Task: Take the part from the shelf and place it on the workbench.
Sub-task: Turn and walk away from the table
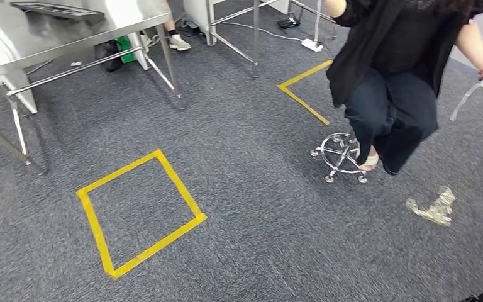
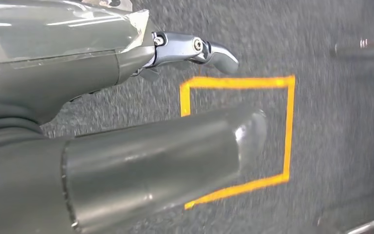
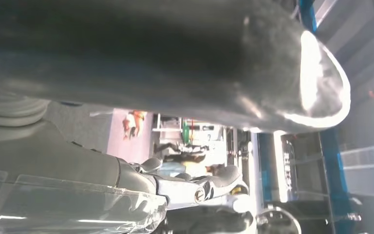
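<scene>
My left hand (image 2: 126, 146) hangs over grey carpet, its thick thumb and a metal-jointed finger (image 2: 195, 48) apart with nothing between them. Under it lies a yellow tape square (image 2: 288, 131), which the head view shows on the floor (image 1: 94, 226). My right hand (image 3: 141, 97) holds nothing, and a gap separates the thumb from the fingers (image 3: 195, 187). Past it stands a blue shelf frame (image 3: 333, 161); I cannot make out a part on it. A steel workbench (image 1: 50, 25) with a dark tray (image 1: 56, 9) stands at the far left.
A person (image 1: 402, 50) in dark clothes sits on a stool with a chrome wheeled base (image 1: 341, 157) at the right. A crumpled wrapper (image 1: 434, 206) lies on the carpet nearby. A yellow tape corner (image 1: 302, 94), another table's legs (image 1: 255, 38) and a power strip (image 1: 312, 44) lie farther back.
</scene>
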